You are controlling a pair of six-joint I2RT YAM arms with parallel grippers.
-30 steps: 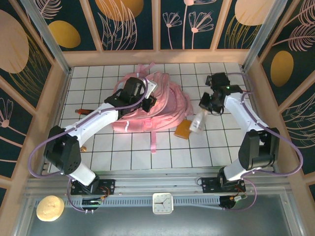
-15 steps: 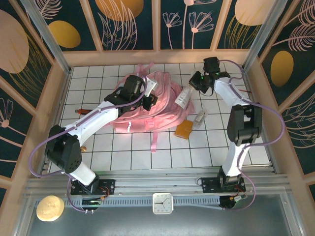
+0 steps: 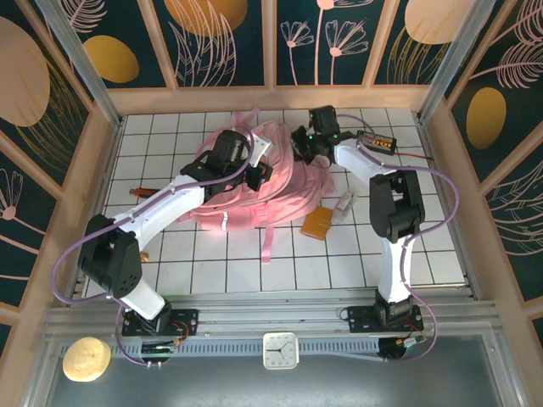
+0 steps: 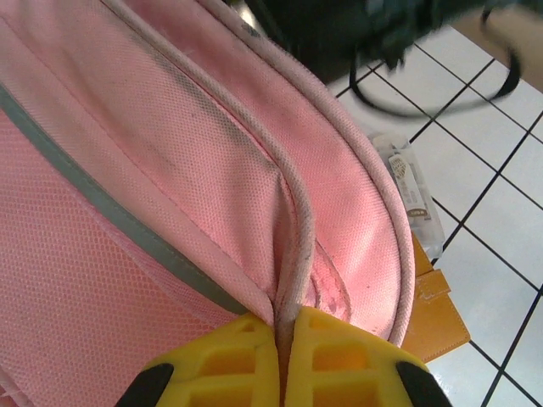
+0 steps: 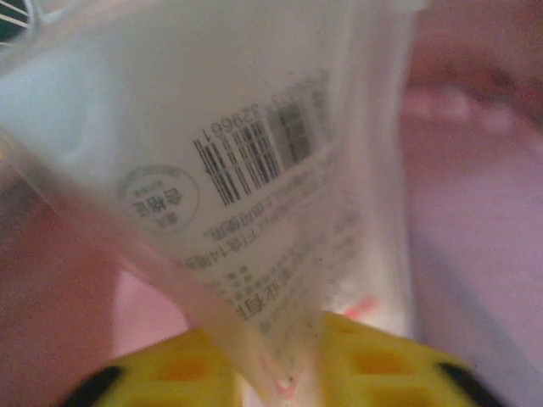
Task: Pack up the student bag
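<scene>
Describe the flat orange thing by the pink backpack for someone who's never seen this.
Find the large pink fabric backpack on the white tiled table. At its near right corner a flat orange-brown rectangular pad peeks from under the bag's edge. Its neighbour is a clear printed plastic packet; the pad is opaque orange.

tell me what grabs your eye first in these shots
The big pink backpack sprawled across the middle of the white tiled table dominates the overhead view. Up close, the left gripper is pinched shut on the bag's piped seam. A clear packet printed with a barcode sits between the yellow fingers of the right gripper, over the pink fabric.
</scene>
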